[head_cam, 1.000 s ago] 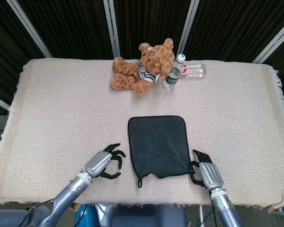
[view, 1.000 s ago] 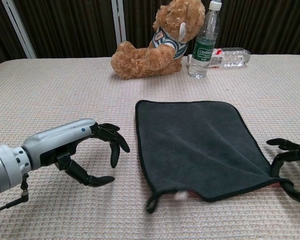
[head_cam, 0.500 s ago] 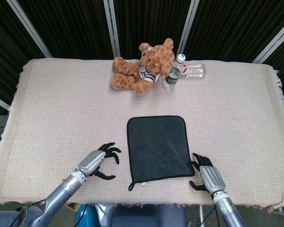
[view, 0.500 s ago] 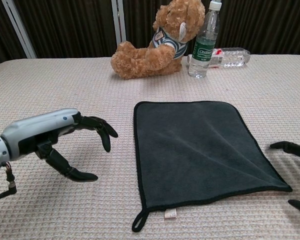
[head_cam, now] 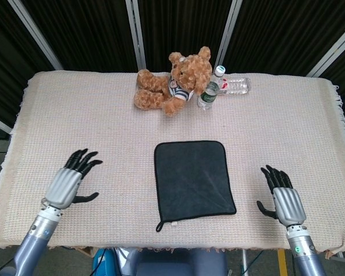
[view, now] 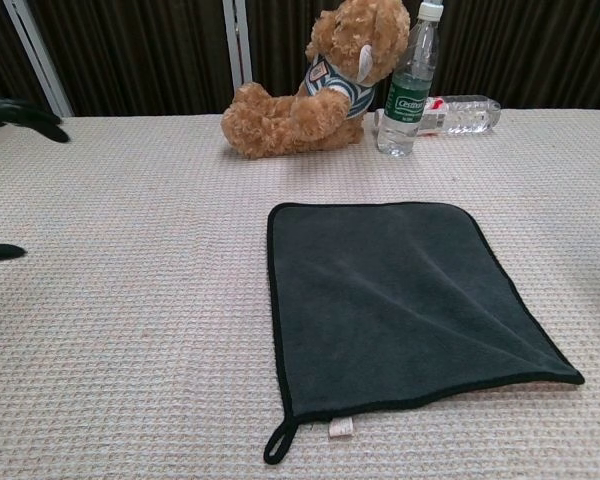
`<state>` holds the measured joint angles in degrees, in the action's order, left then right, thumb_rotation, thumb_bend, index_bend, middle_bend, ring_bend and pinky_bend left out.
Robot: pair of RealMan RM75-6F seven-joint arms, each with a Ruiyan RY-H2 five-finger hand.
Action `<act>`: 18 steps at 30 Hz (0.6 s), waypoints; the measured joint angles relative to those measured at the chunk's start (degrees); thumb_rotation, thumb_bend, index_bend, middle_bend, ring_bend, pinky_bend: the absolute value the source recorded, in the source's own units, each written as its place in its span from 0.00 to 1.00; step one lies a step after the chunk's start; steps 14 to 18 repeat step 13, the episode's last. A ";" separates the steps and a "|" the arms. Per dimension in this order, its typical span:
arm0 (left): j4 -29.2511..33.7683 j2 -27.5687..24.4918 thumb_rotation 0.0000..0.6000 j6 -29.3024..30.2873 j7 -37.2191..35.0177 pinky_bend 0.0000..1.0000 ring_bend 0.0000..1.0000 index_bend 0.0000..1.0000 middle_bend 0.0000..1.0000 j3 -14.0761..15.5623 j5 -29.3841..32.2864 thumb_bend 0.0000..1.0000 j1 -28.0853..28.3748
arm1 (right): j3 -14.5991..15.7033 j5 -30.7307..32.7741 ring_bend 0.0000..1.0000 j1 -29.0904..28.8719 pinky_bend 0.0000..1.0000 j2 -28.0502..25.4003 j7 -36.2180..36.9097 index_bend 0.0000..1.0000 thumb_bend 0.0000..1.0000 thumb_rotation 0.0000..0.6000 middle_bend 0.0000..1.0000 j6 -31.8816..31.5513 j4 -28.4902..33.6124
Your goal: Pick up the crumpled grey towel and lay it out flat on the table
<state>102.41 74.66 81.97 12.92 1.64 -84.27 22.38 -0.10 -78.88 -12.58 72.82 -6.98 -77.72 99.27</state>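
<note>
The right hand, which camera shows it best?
The head view. There the right hand shows whole, fingers spread, holding nothing, apart from the grey towel. The chest view does not show it at all.

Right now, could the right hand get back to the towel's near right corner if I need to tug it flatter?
Probably yes. The right hand hovers open just right of the grey towel, with only bare table cloth between them; the teddy bear and bottles sit far back.

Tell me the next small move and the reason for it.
Probably none beyond resting both arms: the grey towel lies spread flat on the table, and the left hand and right hand are open, apart from it on either side.
</note>
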 measured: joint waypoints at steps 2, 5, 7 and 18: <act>0.19 -1.73 1.00 3.77 3.91 0.00 0.00 0.12 0.02 0.40 -0.24 0.09 -2.66 | -0.19 -0.45 0.00 0.33 0.00 -0.19 -0.49 0.00 0.32 1.00 0.00 -0.69 -1.63; 0.78 -5.06 1.00 9.53 6.16 0.00 0.00 0.08 0.00 1.03 0.45 0.06 -7.93 | -0.46 -1.27 0.00 1.01 0.00 -0.15 -1.06 0.00 0.32 1.00 0.00 -2.14 -3.38; 0.88 -7.66 1.00 11.44 5.86 0.00 0.00 0.07 0.00 1.37 1.97 0.05 -10.89 | -0.57 -1.69 0.00 1.55 0.00 -0.18 -0.67 0.00 0.32 1.00 0.00 -2.83 -3.77; 0.10 -11.93 1.00 11.90 3.39 0.00 0.00 0.05 0.00 1.82 5.98 0.05 -14.69 | -1.27 -2.65 0.00 2.78 0.00 -0.22 0.01 0.00 0.32 1.00 0.00 -5.08 -4.35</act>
